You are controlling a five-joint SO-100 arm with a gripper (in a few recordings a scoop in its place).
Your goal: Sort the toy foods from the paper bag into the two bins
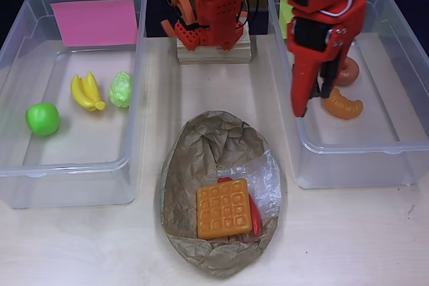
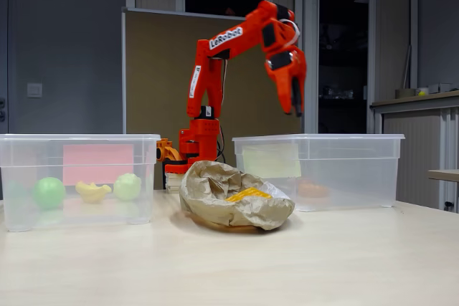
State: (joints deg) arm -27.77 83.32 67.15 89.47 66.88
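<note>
Fingers: those of the gripper point down above the right-hand bin, high over its rim in the fixed view; nothing between them, though whether parted or closed cannot be told.

Right bin, yellow-green label: croissant on the floor just right of the fingertips; donut behind it, partly hidden by the arm.

Left bin, pink label: green apple at left, bananas in the middle, grapes just right of them.

Paper bag: on the table between the bins, nearer the camera; holds the orange waffle, lying on the red chili, beside the clear plastic window patch.
</note>
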